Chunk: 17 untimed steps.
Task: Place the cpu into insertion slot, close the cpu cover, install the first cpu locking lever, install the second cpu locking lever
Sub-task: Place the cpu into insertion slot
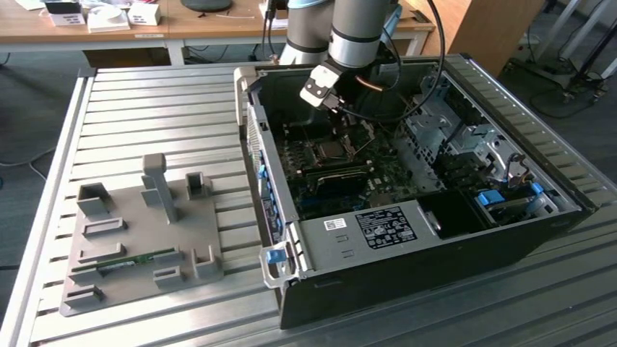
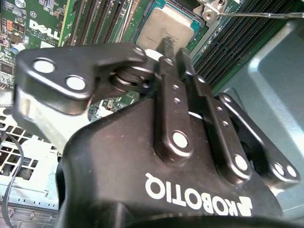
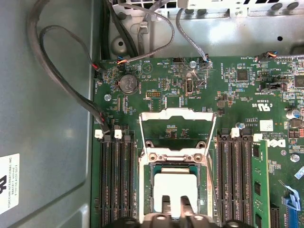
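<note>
Hand (image 3: pixel 175 206) hangs just above the cpu (image 3: pixel 173 186), which lies bare in the insertion slot (image 3: pixel 148 190) because the cpu cover (image 3: pixel 176 130) stands swung open; the hand is only slightly apart.

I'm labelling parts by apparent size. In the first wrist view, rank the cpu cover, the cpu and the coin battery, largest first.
1. cpu cover, raised open
2. cpu, clearly smaller
3. coin battery, smallest

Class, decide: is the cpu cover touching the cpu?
Apart. In the first wrist view the cpu cover stands swung open on its hinge, lifted clear of the cpu, with a dark strip showing between them.
</note>
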Each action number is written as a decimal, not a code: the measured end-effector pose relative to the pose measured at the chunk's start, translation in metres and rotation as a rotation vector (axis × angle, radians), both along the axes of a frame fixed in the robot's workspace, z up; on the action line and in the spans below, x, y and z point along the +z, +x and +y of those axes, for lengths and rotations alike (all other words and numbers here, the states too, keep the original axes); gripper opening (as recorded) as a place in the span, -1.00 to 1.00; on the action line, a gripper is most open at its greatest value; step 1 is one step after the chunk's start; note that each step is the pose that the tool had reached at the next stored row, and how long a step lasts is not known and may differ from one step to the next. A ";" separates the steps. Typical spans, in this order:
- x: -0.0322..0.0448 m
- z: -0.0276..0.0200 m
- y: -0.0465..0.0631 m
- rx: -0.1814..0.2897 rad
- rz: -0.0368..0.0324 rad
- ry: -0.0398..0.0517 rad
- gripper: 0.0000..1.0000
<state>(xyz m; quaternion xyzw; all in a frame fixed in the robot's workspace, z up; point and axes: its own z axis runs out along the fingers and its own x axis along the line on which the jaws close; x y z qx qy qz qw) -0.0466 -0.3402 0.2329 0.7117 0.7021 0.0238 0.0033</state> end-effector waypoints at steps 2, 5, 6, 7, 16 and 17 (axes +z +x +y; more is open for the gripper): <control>0.0000 0.0000 0.000 0.000 0.0002 0.0000 -0.65; 0.0000 0.0000 0.000 0.000 0.0006 0.0000 -0.79; 0.0000 0.0000 0.000 0.000 0.0007 0.0000 -0.79; 0.0000 0.0000 0.000 0.000 0.0008 0.0000 -0.79; -0.0005 0.0000 0.000 0.000 0.0017 0.0003 -0.79; -0.0013 0.0001 0.000 0.000 0.0018 0.0003 -0.79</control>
